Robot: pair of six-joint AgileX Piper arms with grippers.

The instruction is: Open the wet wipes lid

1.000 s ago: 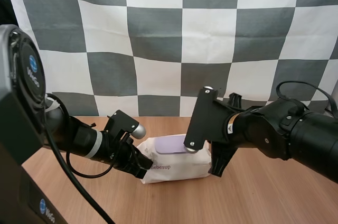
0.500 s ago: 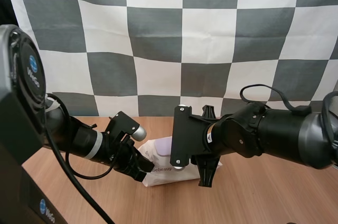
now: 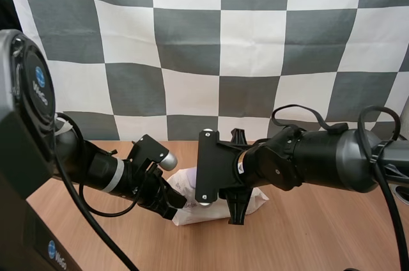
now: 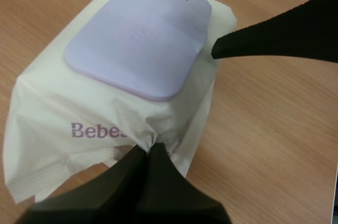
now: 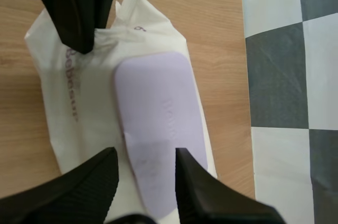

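A white wet wipes pack (image 3: 190, 212) lies on the wooden table, its flat lilac lid (image 4: 137, 36) closed. My left gripper (image 3: 174, 206) is shut on the crimped left end of the pack (image 4: 150, 147), seen close up in the left wrist view. My right gripper (image 5: 145, 155) hovers open over the pack, its two fingertips astride one end of the lid (image 5: 158, 113). In the high view the right gripper (image 3: 235, 215) points down at the pack's right part and its arm hides the lid.
The wooden table (image 3: 307, 232) stretches to the right and front of the pack. Both arms crowd in around the pack from either side.
My right arm has swung left over the pack and now covers the lid in the high view. The left gripper has kept its hold in place.
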